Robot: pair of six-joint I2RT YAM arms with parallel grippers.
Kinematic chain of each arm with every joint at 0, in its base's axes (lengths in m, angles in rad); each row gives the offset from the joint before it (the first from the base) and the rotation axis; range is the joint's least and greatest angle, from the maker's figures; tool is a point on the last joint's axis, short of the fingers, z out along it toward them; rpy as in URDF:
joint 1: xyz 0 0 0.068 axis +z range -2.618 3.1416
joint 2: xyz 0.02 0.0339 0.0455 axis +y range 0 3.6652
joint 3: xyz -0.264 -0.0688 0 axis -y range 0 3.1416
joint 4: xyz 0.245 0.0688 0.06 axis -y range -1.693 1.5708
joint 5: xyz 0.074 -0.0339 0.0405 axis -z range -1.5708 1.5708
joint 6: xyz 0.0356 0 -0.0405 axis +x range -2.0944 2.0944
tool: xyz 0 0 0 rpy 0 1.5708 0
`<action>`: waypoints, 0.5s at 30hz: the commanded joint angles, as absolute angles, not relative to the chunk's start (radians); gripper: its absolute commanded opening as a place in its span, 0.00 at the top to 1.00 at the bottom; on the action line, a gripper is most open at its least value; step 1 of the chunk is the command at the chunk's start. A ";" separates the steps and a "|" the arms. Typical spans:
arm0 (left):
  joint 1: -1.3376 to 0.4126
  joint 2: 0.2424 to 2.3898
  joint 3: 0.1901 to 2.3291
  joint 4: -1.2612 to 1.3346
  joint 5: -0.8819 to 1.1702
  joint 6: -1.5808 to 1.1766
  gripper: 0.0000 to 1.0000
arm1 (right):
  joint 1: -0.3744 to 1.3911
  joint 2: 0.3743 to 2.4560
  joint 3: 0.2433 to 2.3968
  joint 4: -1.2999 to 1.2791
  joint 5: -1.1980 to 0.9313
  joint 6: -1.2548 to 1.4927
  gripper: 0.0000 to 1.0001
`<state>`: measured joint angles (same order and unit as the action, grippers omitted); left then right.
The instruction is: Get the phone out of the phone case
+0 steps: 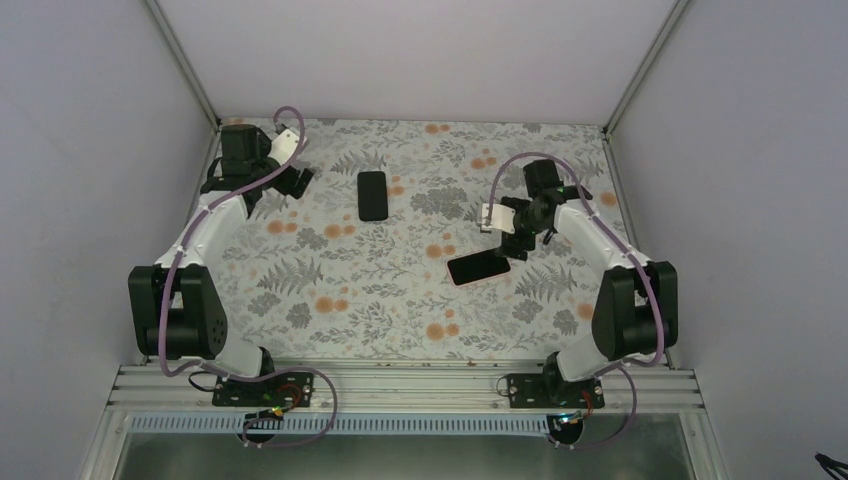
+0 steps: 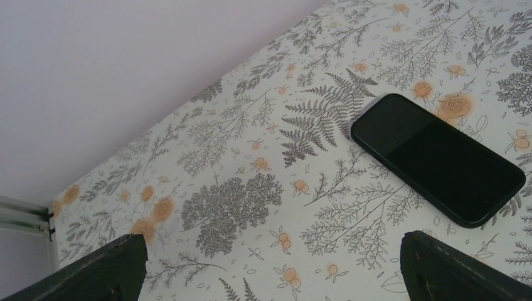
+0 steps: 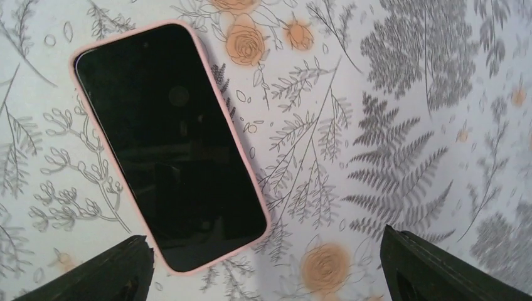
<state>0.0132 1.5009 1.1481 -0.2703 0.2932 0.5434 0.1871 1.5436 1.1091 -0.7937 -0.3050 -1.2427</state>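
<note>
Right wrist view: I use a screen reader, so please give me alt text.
A pink case with a dark face lies flat and slanted on the flowered table; whether it is full or empty is unclear. The right gripper is open, its fingers at the bottom corners.

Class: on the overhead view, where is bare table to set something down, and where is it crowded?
Free: the wide near strip between the pink case and the arm bases, and the left-middle patch nearer than the black phone. Crowded: around the right gripper, open, right beside the case.
</note>
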 commanded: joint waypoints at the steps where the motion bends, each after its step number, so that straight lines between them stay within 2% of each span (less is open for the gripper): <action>1: -0.006 1.490 1.118 -0.199 0.284 0.527 0.00 | 0.185 1.611 1.168 -0.884 -0.346 -1.564 0.06; 4: -0.012 1.479 1.100 -0.182 0.269 0.527 0.00 | 0.196 1.654 1.202 -0.917 -0.332 -1.592 0.01; 15: -0.012 1.488 1.094 -0.197 0.268 0.531 0.00 | 0.268 1.727 1.196 -0.954 -0.285 -1.552 0.00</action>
